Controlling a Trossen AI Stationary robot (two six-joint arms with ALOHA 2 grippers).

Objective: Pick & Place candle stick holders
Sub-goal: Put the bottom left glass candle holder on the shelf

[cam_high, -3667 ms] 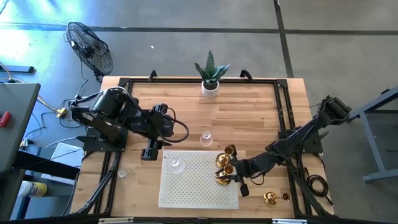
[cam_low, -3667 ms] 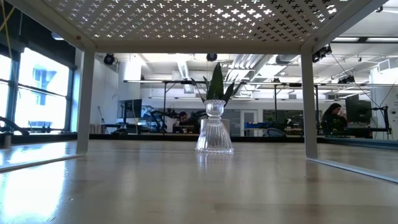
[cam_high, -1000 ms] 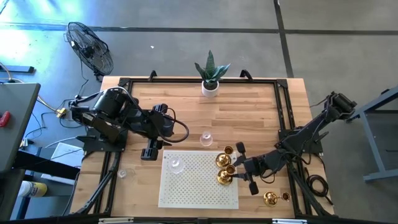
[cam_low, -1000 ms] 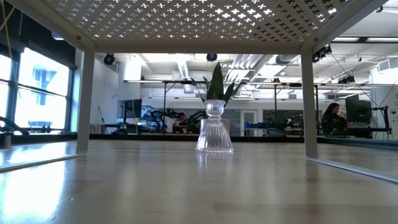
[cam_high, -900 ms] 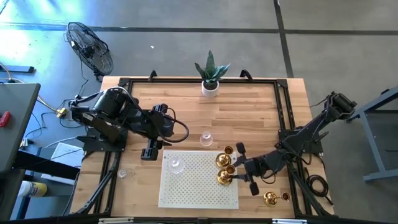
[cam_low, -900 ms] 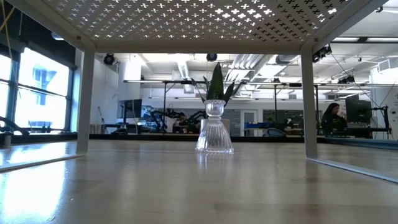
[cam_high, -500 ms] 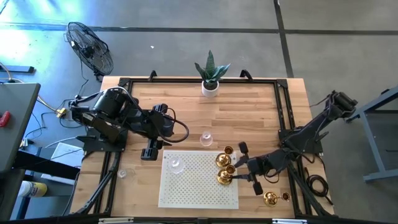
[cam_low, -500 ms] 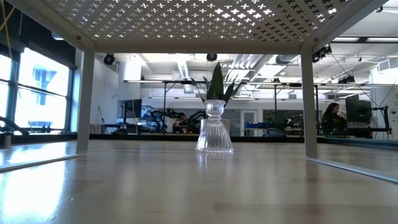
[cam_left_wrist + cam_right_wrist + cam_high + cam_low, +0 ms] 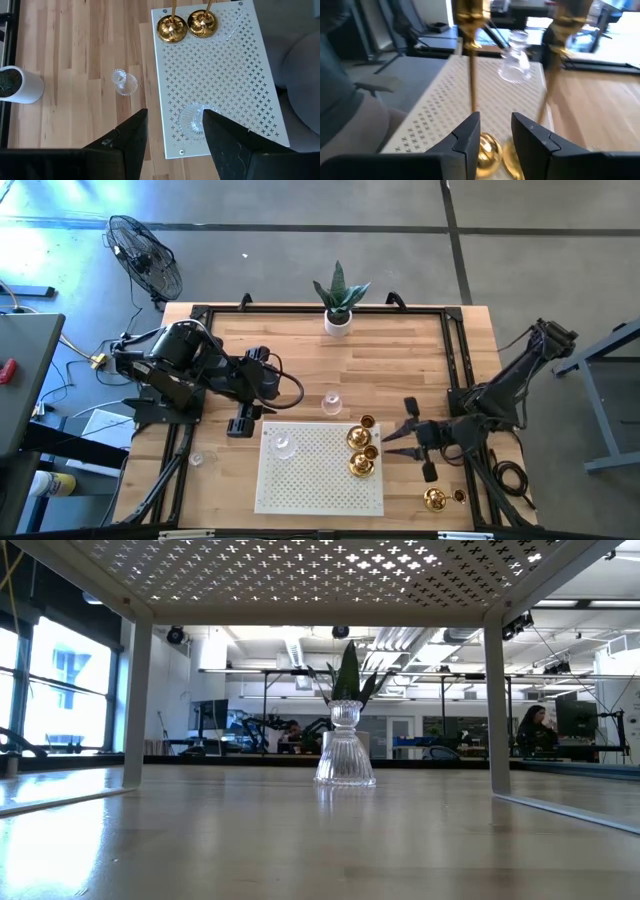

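Observation:
Two brass candle stick holders (image 9: 358, 438) (image 9: 362, 464) stand on their round bases at the right end of a white perforated rack (image 9: 315, 480). My right gripper (image 9: 388, 445) is open just to their right, fingers level and pointing at them, touching nothing. In the right wrist view (image 9: 495, 135) the two brass stems (image 9: 471, 65) (image 9: 550, 75) rise ahead of it. A third brass holder (image 9: 434, 499) lies on the table near the front right. One glass holder (image 9: 283, 445) sits on the rack, another (image 9: 331, 402) on the table behind it. My left gripper (image 9: 175, 135) hangs open above the rack's left end.
A white pot with a green plant (image 9: 339, 320) stands at the table's far edge. A further glass holder (image 9: 197, 459) sits by the left edge. In the low view a glass holder (image 9: 345, 745) stands behind the rack, seen between its legs (image 9: 137, 705).
My right gripper has drawn back from the two brass holders toward the table's right edge, rising a little and rolling. Both holders have stayed upright on the rack.

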